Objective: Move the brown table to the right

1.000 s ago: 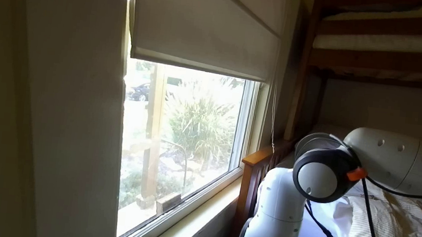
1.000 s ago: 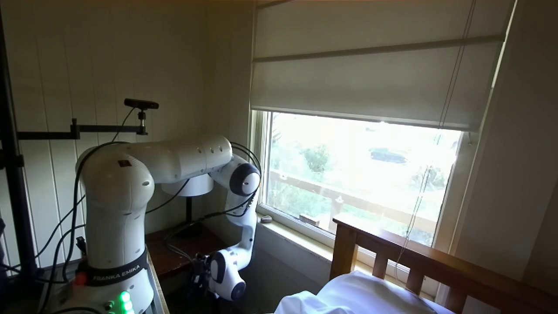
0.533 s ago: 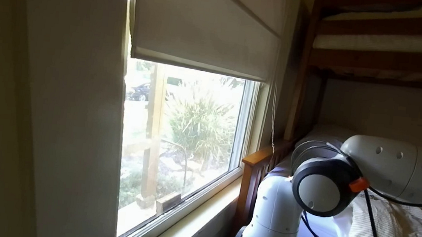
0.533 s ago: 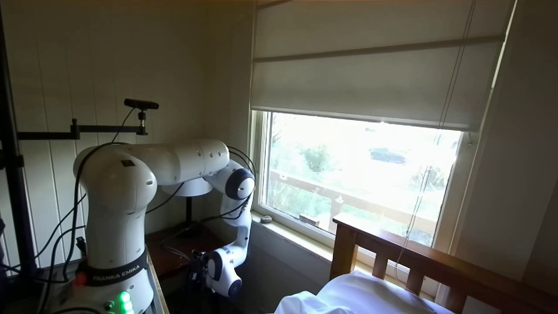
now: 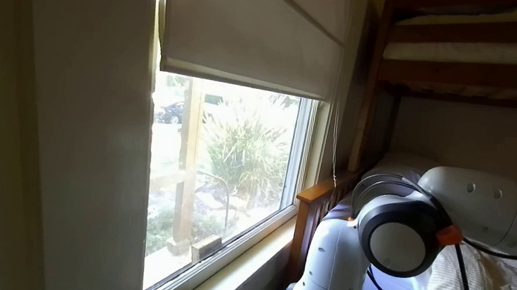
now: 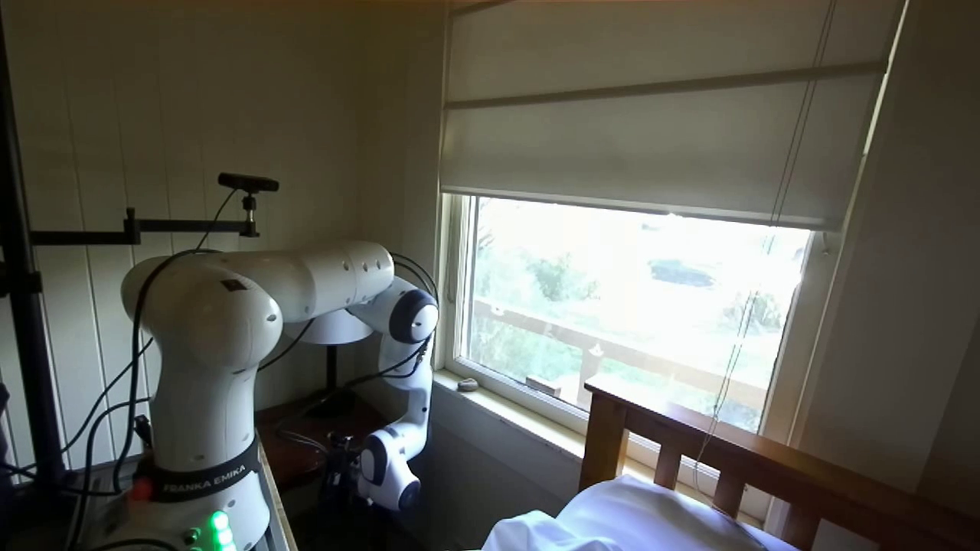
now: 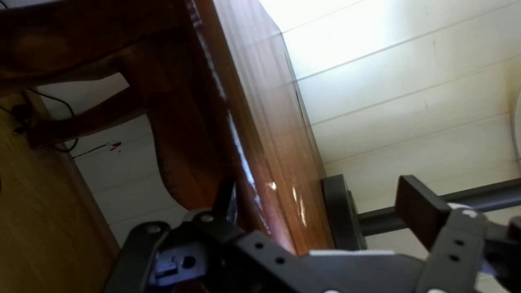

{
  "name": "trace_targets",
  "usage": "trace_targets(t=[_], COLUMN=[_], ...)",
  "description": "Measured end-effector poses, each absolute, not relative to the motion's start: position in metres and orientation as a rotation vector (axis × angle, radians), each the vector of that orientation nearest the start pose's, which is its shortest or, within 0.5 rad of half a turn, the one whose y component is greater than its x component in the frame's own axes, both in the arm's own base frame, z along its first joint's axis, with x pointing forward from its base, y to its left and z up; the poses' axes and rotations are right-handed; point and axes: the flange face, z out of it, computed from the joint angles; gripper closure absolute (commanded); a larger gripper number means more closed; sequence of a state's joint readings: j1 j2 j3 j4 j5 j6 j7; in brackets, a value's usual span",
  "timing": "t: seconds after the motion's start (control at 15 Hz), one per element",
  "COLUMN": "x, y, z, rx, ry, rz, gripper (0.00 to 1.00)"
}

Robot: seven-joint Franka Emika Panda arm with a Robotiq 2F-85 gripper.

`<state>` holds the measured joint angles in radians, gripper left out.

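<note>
The brown table (image 6: 364, 422) is a glossy reddish-brown wooden piece in the corner, seen behind the arm in an exterior view. In the wrist view its edge and top (image 7: 268, 106) run diagonally through the middle, with curved wooden supports below. My gripper (image 7: 325, 203) is open. One finger is on the underside of the table edge and the other is over the top, apart from it. I cannot tell whether the lower finger touches the wood. In an exterior view the gripper (image 6: 335, 468) is dark and low at the table's front, its fingers unclear.
A lamp with a white shade (image 6: 333, 327) stands on the table; its black base (image 7: 344, 211) is between the fingers in the wrist view. The window sill (image 6: 513, 417) and wooden bed frame (image 6: 605, 436) are to the right. Cables (image 6: 375, 376) hang along the arm.
The arm and gripper have moved left and slightly up in an exterior view. In the other view the elbow has dropped lower. No clear shift of the table or lamp shows.
</note>
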<state>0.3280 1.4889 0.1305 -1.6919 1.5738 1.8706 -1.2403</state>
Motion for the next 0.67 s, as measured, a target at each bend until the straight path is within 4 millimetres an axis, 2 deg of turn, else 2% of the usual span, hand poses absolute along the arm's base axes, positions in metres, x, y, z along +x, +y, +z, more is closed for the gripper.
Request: trace_targets(t=[0.33, 0.67], x=[0.313, 0.316], y=[0.281, 0.281], z=[-0.212, -0.212], rx=[-1.787, -1.792], ry=[0.003, 0.013], rz=[0.519, 0.505], gripper=[0.0, 0.0])
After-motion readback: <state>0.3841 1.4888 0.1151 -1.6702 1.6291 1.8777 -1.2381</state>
